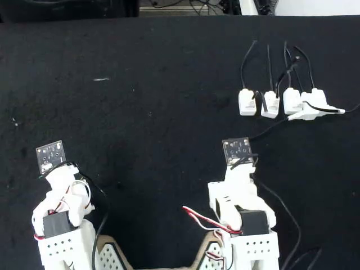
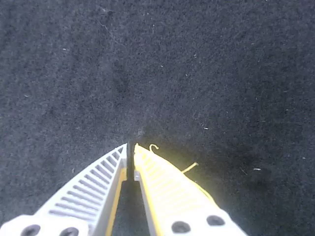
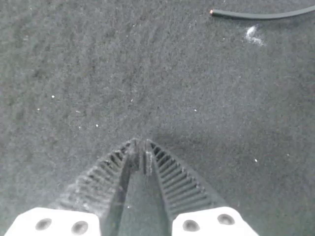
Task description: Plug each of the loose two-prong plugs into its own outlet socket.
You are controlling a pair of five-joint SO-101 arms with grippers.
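Observation:
A row of white outlet blocks (image 1: 270, 103) with black cords lies at the table's far right. At the row's right end a white plug (image 1: 308, 113) lies on its side against the last block (image 1: 318, 97). Both arms rest folded at the near edge, far from the row. The left arm (image 1: 59, 191) holds my left gripper (image 2: 132, 147) shut over bare black cloth, with nothing between the fingers. On the right arm (image 1: 239, 191), my right gripper (image 3: 140, 145) is shut too and holds nothing.
The table (image 1: 140, 84) is covered in black cloth. A loose black cable end (image 3: 261, 15) and a white speck (image 3: 252, 33) lie on the cloth ahead of the right gripper. A black cable (image 1: 284, 205) trails beside the right arm's base.

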